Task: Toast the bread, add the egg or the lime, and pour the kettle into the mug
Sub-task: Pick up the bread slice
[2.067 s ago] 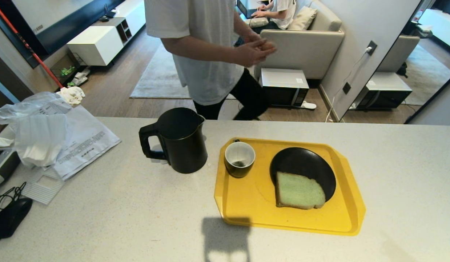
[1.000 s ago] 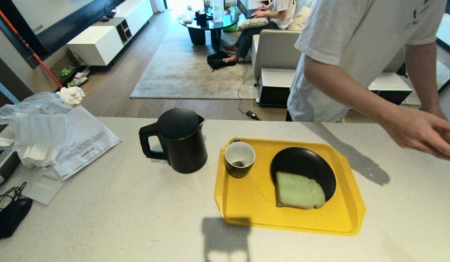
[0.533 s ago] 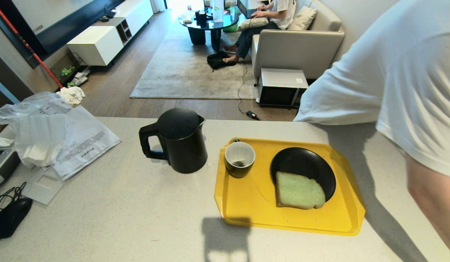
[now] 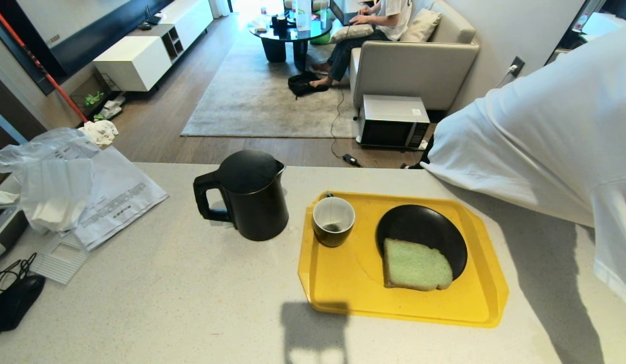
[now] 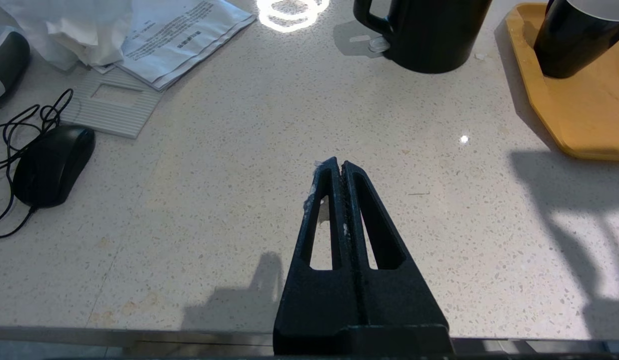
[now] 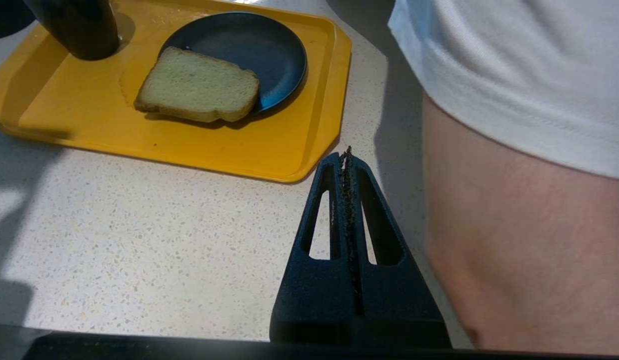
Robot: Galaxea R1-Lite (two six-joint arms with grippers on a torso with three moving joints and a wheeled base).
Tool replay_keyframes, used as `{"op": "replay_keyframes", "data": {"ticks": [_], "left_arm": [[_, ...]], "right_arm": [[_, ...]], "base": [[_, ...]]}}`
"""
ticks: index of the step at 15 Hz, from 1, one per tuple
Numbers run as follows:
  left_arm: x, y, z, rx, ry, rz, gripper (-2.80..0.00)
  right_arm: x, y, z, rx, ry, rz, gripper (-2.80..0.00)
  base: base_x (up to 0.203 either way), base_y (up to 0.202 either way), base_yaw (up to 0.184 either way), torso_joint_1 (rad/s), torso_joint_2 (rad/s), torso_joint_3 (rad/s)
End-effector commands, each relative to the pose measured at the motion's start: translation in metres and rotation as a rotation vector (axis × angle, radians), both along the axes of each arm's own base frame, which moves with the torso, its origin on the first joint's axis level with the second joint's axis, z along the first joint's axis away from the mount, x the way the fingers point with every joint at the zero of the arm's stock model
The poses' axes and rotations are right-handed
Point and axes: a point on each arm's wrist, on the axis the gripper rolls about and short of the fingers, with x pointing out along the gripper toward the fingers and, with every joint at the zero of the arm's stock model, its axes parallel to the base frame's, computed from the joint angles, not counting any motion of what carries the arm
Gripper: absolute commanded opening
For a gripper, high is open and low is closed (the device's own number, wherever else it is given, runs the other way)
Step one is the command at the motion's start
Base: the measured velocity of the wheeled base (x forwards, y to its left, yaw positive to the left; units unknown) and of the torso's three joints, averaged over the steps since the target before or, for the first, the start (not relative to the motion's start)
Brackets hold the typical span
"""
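The kettle [image 4: 247, 194] stands at the centre of the head view on the desk [image 4: 166, 303], just left of the yellow tray [image 4: 343, 283]. On the tray the mug [image 4: 333, 220] sits at the upper left, and the bread [image 4: 416, 265] lies half on a black plate [image 4: 419, 227]. A person [image 4: 555, 146] in a white shirt leans in at the right. Left gripper [image 5: 339, 167] and right gripper [image 6: 345, 156] hover low over the desk, fingers pressed together, holding nothing.
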Motion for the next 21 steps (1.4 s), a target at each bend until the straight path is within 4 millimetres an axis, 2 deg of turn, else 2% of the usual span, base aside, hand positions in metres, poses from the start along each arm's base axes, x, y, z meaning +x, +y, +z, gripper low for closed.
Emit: {"op": "replay_keyframes", "data": {"ticks": [1,21], "left_arm": [[0.0001,0.0000,0.0001,0.000,0.000,0.001,-2.80],[0.0001,0.0000,0.0001,0.000,0.000,0.001,-2.80]], "right_arm": [[0.0002,0.0000,-0.0003,-0.001,0.000,0.001,-2.80],[0.0002,0.0000,-0.0001,0.006,-0.001,-0.001,-2.80]], "base": [[0.000,0.000,0.000,0.000,0.00,0.000],[0.000,0.000,0.000,0.000,0.00,0.000]]}}
